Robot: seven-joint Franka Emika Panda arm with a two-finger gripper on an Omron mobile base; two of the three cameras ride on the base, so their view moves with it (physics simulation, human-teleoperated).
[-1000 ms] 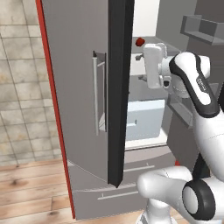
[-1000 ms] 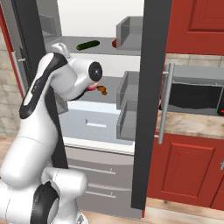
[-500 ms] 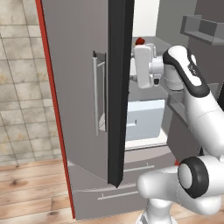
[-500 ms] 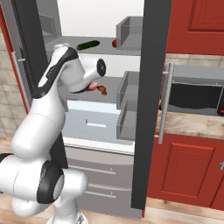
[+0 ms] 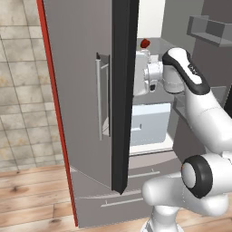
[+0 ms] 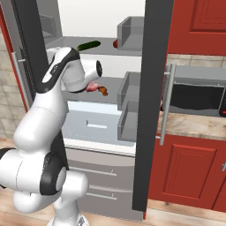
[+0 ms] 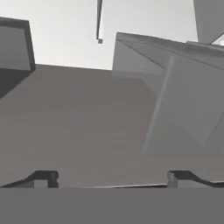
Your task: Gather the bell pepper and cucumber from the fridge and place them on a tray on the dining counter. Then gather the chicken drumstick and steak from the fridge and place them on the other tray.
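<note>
The fridge (image 6: pixel 145 106) stands open, its tall grey doors swung outward with dark edges and vertical handles, the white interior showing glass shelves, grey door bins (image 6: pixel 129 106) and a pale drawer (image 6: pixel 95 126) low down. The white arm (image 6: pixel 44 119) reaches up from the base into the fridge at the level of the middle shelf, its hand just inside the opening beside the left door's edge in the left base view. On the top shelf the cucumber (image 6: pixel 88 45) lies lengthwise, a dark green cylinder, with the bell pepper (image 5: pixel 145 43) near it further right, partly hidden by a door bin in the right base view. On the middle shelf the pinkish steak (image 6: pixel 92 87) lies just beside the brown-orange chicken drumstick (image 6: pixel 103 91), both close behind the wrist. The pincer (image 7: pixel 111 178) is spread wide with nothing between its tips, facing the grey inner face of the left door and its bins
</note>
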